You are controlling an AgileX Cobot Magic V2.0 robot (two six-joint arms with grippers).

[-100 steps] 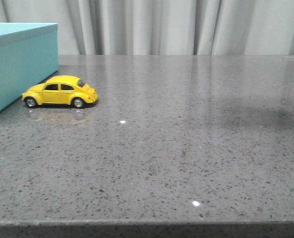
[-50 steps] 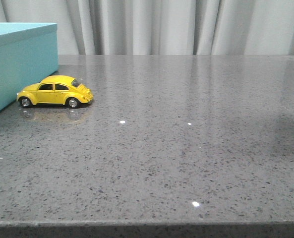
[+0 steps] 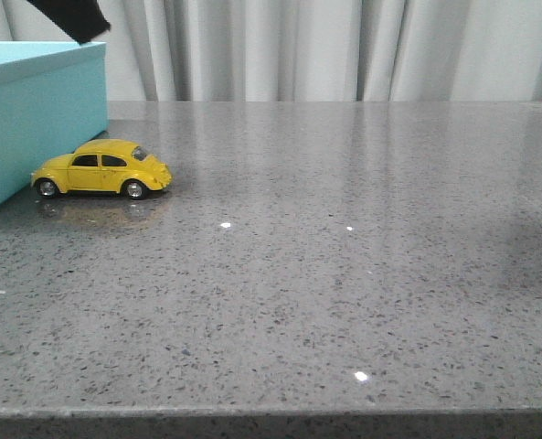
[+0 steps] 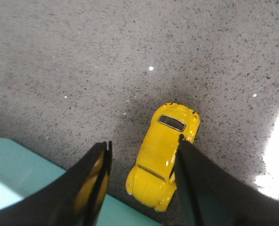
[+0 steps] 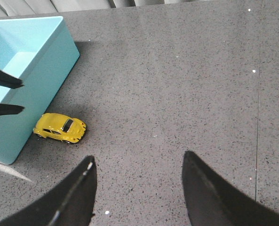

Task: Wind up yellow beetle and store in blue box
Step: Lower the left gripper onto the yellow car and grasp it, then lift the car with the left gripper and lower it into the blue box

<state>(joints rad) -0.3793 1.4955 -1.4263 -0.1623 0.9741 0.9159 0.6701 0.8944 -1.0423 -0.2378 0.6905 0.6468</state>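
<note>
left gripper [image 4: 141, 162]: released, black fingers [image 4: 94, 181] spread wide, gripping nothing. It hangs in the air over the toy car; in the front view only a dark corner of it pokes in at the top left, around 11 o'clock.

right gripper [image 5: 137, 188]: also released, its two dark fingers well apart, nothing between them. It hovers high over bare tabletop, far from the car.

yellow beetle [image 3: 101, 169]: sits on all four wheels on the table, side-on in the front view, nose toward the box, roughly 10 o'clock from the table's middle. From the left wrist camera you look down on its roof [image 4: 165, 153], with one finger overlapping its side in the picture, though the gripper is up above it, not touching.

blue box [image 3: 37, 119]: turquoise, at the far left of the table. The right wrist view shows it open on top, no lid on it [image 5: 21, 56]. The beetle's nose is right at the box wall; can't tell if it's actually touching.

table [image 3: 344, 274]: grey speckled stone, glossy enough to show a faint yellow reflection under the car.

backdrop: pale pleated curtain [image 3: 325, 50] behind the table.
</note>
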